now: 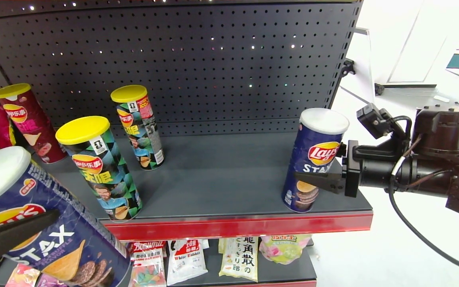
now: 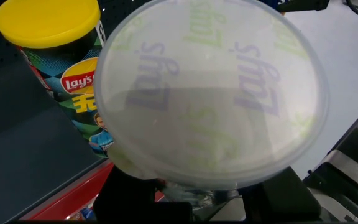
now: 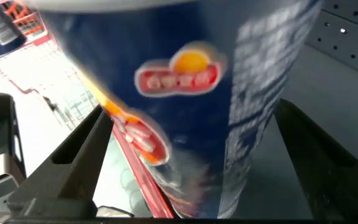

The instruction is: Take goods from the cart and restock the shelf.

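Here the right gripper [image 1: 320, 175], reaching in level from the right, is open around the middle of a blue can [image 1: 317, 155] with a white lid. This can stands nearly upright at the front right corner of the shelf [image 1: 221, 175]. The left gripper [image 1: 22, 228] grasps a second blue can [image 1: 58, 235], tilted, low at the left before the shelf edge. Three yellow-lidded cans stand on the shelf's left part: a front green can [image 1: 100, 171], a rear green can [image 1: 138, 127] and a maroon can [image 1: 30, 123]. Snack bags [image 1: 185, 259] lie on the lower shelf [image 1: 289, 271].
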`<state>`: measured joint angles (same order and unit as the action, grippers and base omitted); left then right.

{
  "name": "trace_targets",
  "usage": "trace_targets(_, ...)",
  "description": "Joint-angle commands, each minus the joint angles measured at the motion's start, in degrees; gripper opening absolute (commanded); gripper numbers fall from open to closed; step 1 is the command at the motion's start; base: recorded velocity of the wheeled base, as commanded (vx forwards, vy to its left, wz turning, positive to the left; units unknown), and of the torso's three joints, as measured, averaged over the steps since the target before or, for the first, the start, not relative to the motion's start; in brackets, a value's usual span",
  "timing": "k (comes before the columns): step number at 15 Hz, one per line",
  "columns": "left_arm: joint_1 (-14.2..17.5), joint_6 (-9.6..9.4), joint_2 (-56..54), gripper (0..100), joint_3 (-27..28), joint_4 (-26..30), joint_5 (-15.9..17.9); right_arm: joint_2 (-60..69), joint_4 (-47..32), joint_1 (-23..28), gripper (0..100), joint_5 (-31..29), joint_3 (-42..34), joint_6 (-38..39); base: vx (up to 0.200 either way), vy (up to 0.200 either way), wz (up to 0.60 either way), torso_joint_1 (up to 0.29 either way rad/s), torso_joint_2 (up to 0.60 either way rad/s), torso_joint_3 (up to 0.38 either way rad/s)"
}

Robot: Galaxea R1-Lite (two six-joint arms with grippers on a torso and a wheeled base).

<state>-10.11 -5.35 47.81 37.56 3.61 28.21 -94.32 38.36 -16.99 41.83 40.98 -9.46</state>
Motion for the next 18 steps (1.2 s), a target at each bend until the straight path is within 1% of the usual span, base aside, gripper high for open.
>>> trace_targets(1,0.0,-0.01,0.1,0,0.1,0.0,0.0,1.1,0.0,0.0,100,-0.6,-1.4,0.1,0.0,0.0,0.0,0.0,0.0,0.0)
trace_targets(4,0.0,-0.01,0.0,0,-0.3,0.0,0.1,3.2,0.0,1.3,100,-0.7,-4.1,0.1,0.0,0.0,0.0,0.0,0.0,0.0)
trace_targets(8,-0.1,-0.01,0.1,0,-0.1,-0.1,0.3,3.8,0.0,3.2,100,-1.0,-4.6,0.1,0.0,0.0,0.0,0.0,0.0,0.0)
trace_targets(10,-0.1,-0.1,0.1,0,0.1,-0.1,0.5,4.1,0.1,4.2,100,-1.5,-6.4,-0.3,0.0,0.0,0.0,0.0,0.0,0.0)
trace_targets(13,-0.1,-0.01,0.0,0,0.0,-0.1,0.5,8.8,0.0,5.7,100,-2.0,-10.6,0.1,0.0,0.0,0.0,0.0,0.0,0.0)
trace_targets(16,-0.1,-0.19,0.1,0,-0.8,0.0,0.7,17.4,-0.2,8.2,100,-2.4,-19.0,0.5,0.0,0.0,0.0,0.0,0.0,0.0)
trace_targets(17,-0.3,-0.27,0.5,0,-0.6,-0.1,0.7,20.9,-0.2,9.7,100,-4.2,-22.0,0.5,0.0,0.0,0.0,0.0,0.0,0.0)
trace_targets(18,-0.5,-0.27,0.8,0,-0.5,-0.3,0.6,24.2,-0.4,11.1,100,-7.3,-23.9,0.6,0.0,0.0,0.0,0.0,0.0,0.0)
